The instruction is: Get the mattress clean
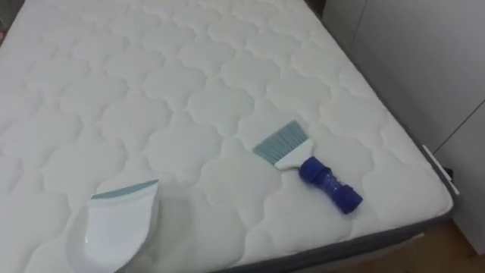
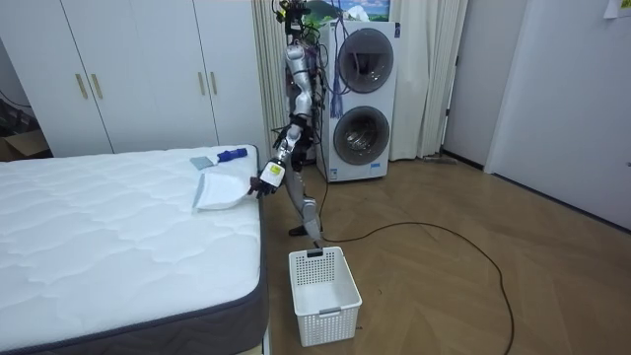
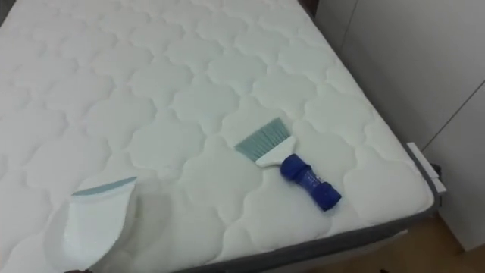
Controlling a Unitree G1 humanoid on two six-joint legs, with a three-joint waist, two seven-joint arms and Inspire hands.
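Left eye view: brush (image 1: 305, 164) likely light, rigid; grasp blue handle, not soft bristles. Thin plastic dustpan (image 1: 117, 224) probably slippery. Room view: left hand (image 2: 268, 177) at dustpan handle, finger state unclear.

White basket (image 2: 320, 281) on wooden floor (image 2: 444, 276); stacked washing machines (image 2: 367, 99), white wardrobes (image 2: 138, 74)

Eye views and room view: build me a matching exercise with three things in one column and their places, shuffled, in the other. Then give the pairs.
Things:
1. blue-handled brush with pale blue bristles
2. white plastic dustpan with a grey-blue lip
3. white slatted plastic basket

Places:
A. on the wooden floor, beside a corner of the white quilted mattress
B. lying on the mattress, near its right edge
C. at the eye views' lower left, by the mattress's near edge

Pairs: 1-B; 2-C; 3-A
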